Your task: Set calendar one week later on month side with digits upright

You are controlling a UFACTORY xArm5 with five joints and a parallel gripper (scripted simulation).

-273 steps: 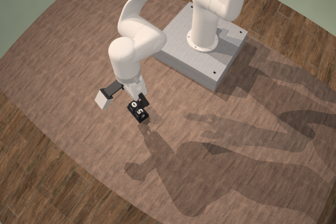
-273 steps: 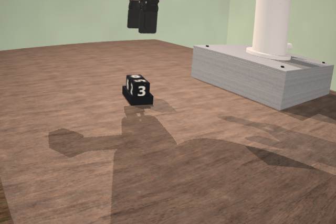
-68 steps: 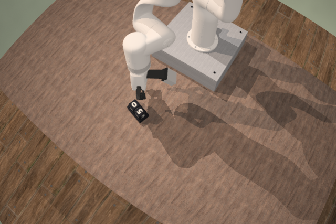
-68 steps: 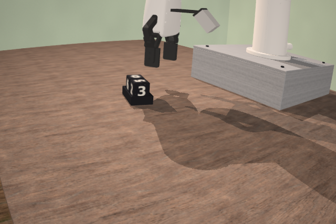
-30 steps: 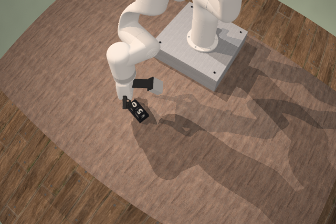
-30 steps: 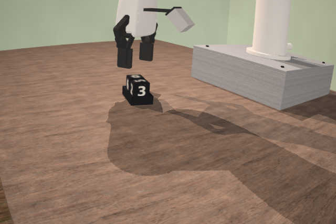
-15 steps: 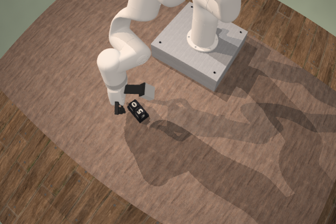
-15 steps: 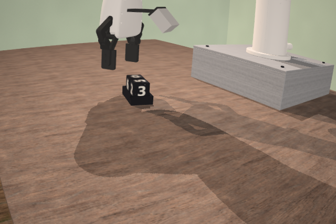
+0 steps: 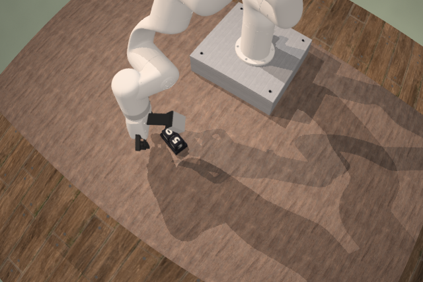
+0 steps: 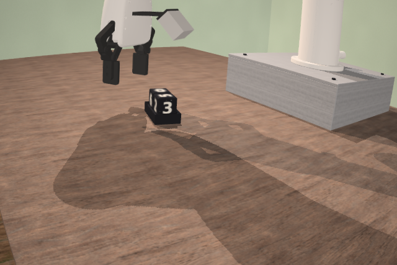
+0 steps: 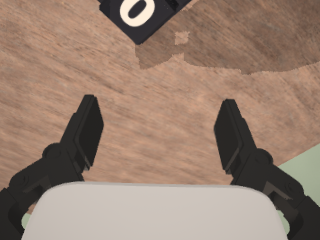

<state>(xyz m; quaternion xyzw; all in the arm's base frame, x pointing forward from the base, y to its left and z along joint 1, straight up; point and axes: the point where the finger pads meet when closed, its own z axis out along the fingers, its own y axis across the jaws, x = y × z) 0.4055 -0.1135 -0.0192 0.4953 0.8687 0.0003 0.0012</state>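
A small black tray [image 9: 180,151] [image 10: 166,118] lies flat on the wooden table. Two black cubes with white digits stand in it side by side. One cube [image 9: 167,133] [image 10: 158,90] [image 11: 138,10] shows 0 on top. The other cube [image 9: 176,140] [image 10: 167,107] shows 5 on top and 3 on the end face seen by the exterior view. I cannot see the side with the month's name. My gripper [image 9: 141,143] [image 10: 125,67] [image 11: 159,111] is open and empty. It hangs above the table beside the tray, apart from the cubes.
The arm's grey base block [image 9: 252,67] [image 10: 307,92] stands behind and to the right of the tray. The grey camera box [image 9: 178,122] [image 10: 175,25] on the wrist sticks out above the cubes. Dark shadows of the arm lie across the table.
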